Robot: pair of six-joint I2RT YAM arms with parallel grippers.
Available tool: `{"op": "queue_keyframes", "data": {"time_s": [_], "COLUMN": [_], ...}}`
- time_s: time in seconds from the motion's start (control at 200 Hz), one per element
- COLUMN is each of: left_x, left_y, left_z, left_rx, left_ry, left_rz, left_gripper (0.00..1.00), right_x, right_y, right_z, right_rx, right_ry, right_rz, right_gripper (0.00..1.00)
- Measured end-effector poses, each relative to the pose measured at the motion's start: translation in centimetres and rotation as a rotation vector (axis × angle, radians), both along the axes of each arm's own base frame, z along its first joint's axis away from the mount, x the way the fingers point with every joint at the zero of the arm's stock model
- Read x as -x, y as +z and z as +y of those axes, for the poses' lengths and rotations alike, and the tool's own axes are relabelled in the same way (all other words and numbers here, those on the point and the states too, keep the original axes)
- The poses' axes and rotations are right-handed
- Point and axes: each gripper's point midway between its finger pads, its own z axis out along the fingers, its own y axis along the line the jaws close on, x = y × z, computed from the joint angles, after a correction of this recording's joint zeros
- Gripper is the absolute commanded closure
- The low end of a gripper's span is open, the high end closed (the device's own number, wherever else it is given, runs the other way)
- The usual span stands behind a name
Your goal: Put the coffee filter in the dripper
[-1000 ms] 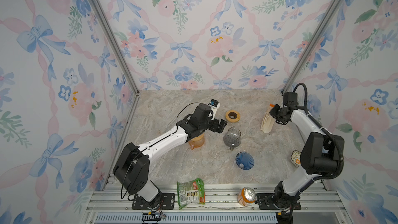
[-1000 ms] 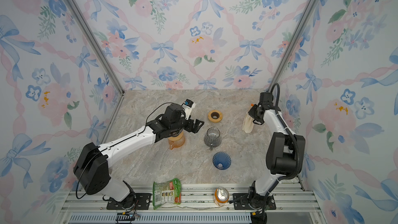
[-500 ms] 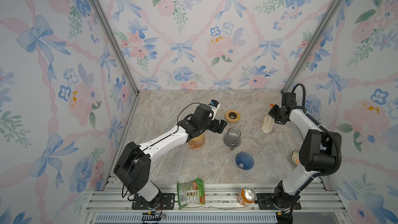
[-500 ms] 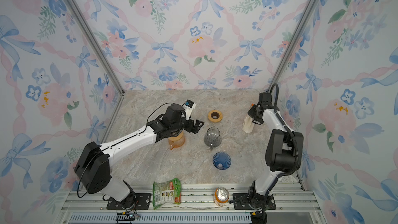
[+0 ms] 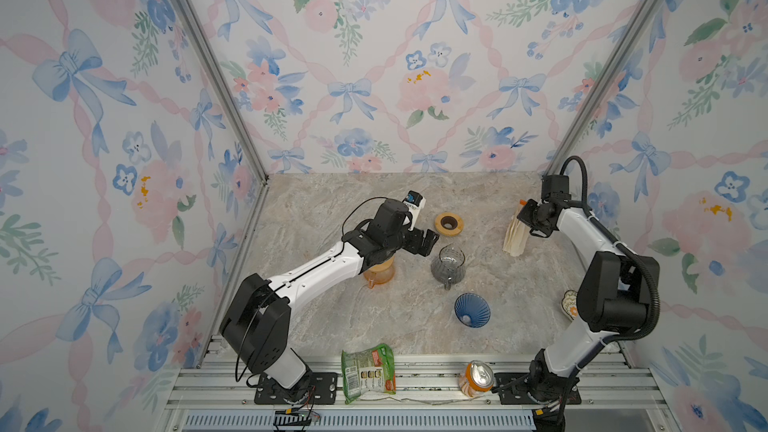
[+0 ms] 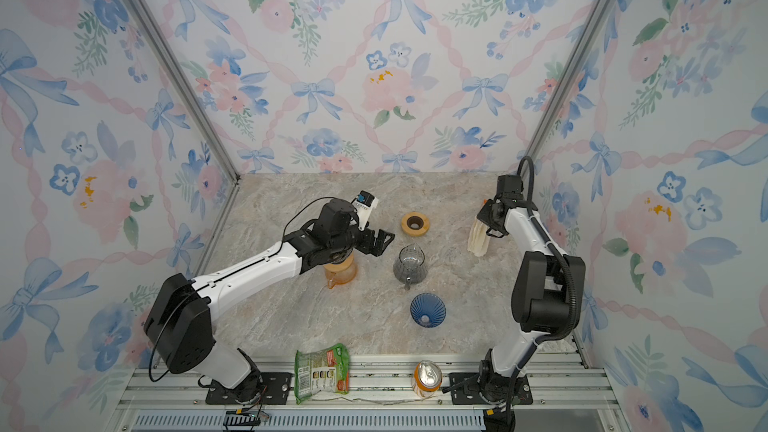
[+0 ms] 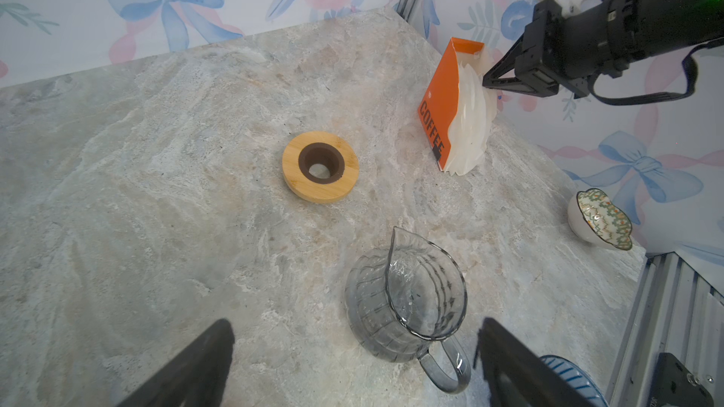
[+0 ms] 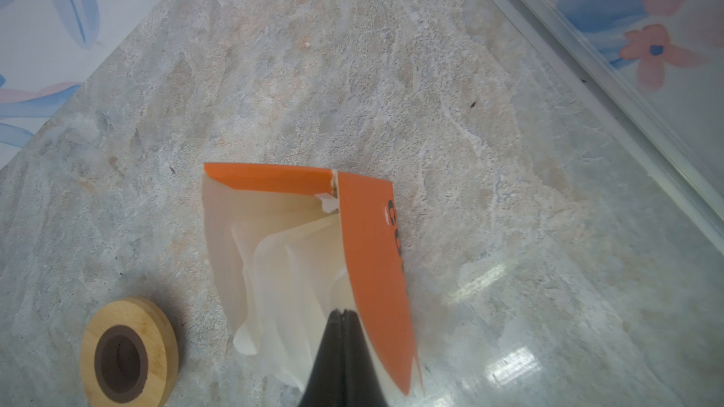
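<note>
Right end effector [image 8: 341,313] shut, apparently empty, at the coffee filters [image 8: 282,268] in upright orange holder [image 8: 372,248]; blue dripper [image 5: 471,310] sits well apart, left end effector [image 5: 427,241] open.

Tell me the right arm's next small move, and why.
Probably open the right gripper at the orange holder: its jaws look shut with no coffee filter between them, and the blue dripper holds no filter.
</note>
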Motion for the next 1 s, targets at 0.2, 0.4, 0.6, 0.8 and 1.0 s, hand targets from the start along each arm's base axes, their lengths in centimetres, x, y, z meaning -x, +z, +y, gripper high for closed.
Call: {"op": "queue_keyframes", "data": {"time_s": [0.2, 0.4, 0.6, 0.8, 1.0], "left_x": [0.0, -0.1, -0.1, -0.2, -0.3], "left_y": [-0.3, -0.7, -0.7, -0.8, -1.2], "left_z": [-0.1, -0.1, -0.1, -0.2, -0.3], "left_rx": [-0.004, -0.009, -0.008, -0.009, -0.015], "left_ry": [0.0, -0.001, -0.003, -0.003, -0.003], "left_rz": [0.005, 0.011, 0.012, 0.014, 0.021], "left_gripper": [0.02, 0.02, 0.02, 0.02, 0.02], "right_x": [0.6, 0.8, 0.7, -0.8, -1.9], "right_y": [1.0, 2.3, 2.3, 3.9, 3.3], "right_z": [0.2, 0.7, 1.0, 1.2, 1.2], "right_rx": [0.007, 0.011, 0.016, 0.041, 0.06], "right_ry": [0.013, 0.044, 0.078, 0.134, 0.174], "right_rz": [-0.003, -0.029, -0.029, -0.054, -0.021], "right_gripper": [0.96, 0.81, 0.78, 0.84, 0.84]}}
